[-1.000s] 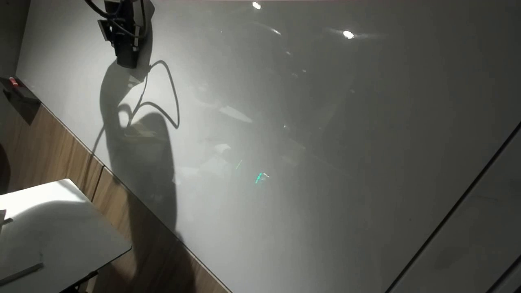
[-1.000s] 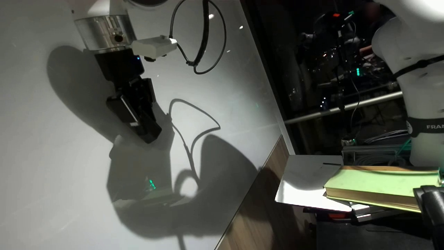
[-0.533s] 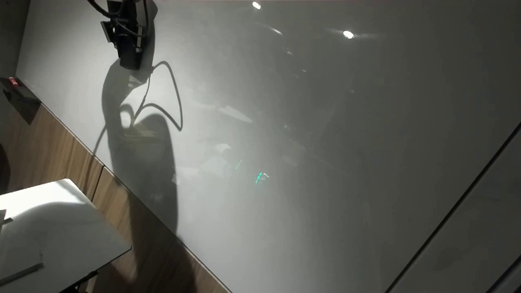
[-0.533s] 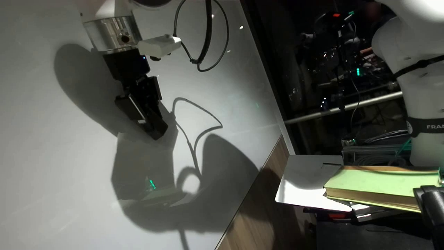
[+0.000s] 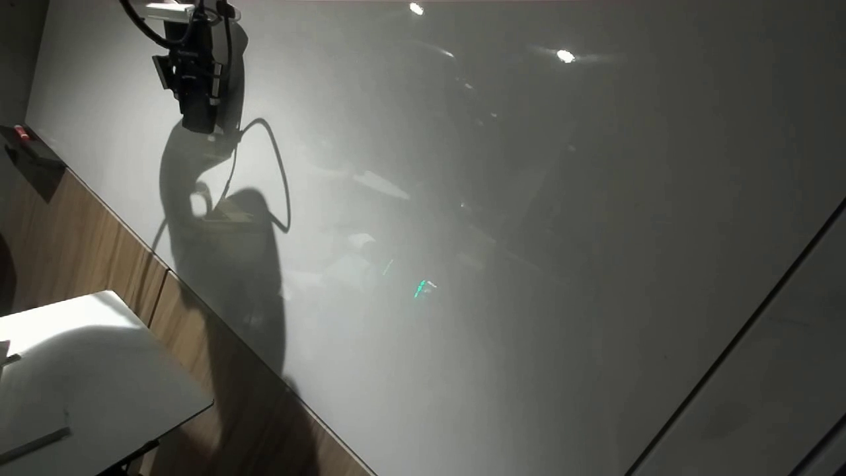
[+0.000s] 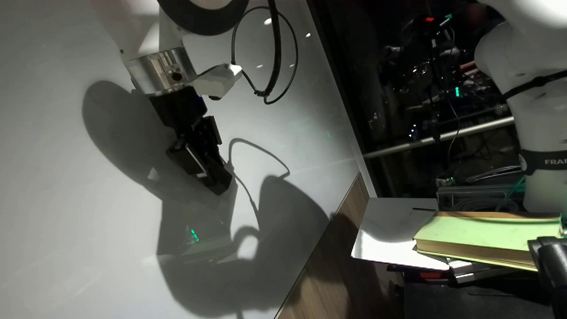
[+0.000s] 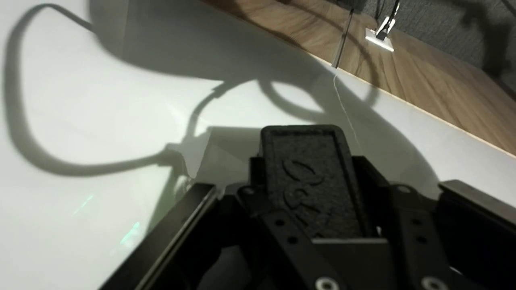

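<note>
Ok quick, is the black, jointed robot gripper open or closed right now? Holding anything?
Black, jointed gripper: closed, holding a dark, grainy-looking rectangular block.

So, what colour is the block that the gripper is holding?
The block looks black or very dark grey, best seen in the wrist view.

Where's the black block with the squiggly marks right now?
In the wrist view, the black block is just right of the middle, clamped in the gripper, with the brown wooden panel off toward the upper right.
</note>
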Controlling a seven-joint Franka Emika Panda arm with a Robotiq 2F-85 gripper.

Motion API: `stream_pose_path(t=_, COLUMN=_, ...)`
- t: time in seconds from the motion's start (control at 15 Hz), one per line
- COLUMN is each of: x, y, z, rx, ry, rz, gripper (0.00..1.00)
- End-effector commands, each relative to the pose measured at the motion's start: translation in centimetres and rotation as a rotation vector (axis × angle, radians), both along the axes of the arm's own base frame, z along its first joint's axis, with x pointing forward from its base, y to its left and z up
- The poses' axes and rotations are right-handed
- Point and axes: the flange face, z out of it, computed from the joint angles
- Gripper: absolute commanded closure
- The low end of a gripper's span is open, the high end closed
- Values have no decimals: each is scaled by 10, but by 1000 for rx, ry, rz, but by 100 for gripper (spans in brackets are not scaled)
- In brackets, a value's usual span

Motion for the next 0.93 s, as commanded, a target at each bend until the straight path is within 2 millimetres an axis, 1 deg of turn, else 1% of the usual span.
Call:
stream_pose_path(t=0.0, x=-3, y=0, z=-4, rx=5, ry=-1, rz=-7, gripper=69)
stream_pose_path(t=0.27, x=-1, y=-4, z=-8, rx=-3, ry=5, rz=-15, gripper=69)
stream_pose_path(t=0.47, x=1, y=3, z=-10, rx=-8, ry=4, rz=-13, gripper=69)
stream_pose_path(t=0.67, x=3, y=11, z=-2, rx=-6, ry=-5, rz=-11, gripper=69)
stream_pose_path(t=0.87, x=8, y=21, z=11, rx=2, ry=-27, rz=-4, gripper=69)
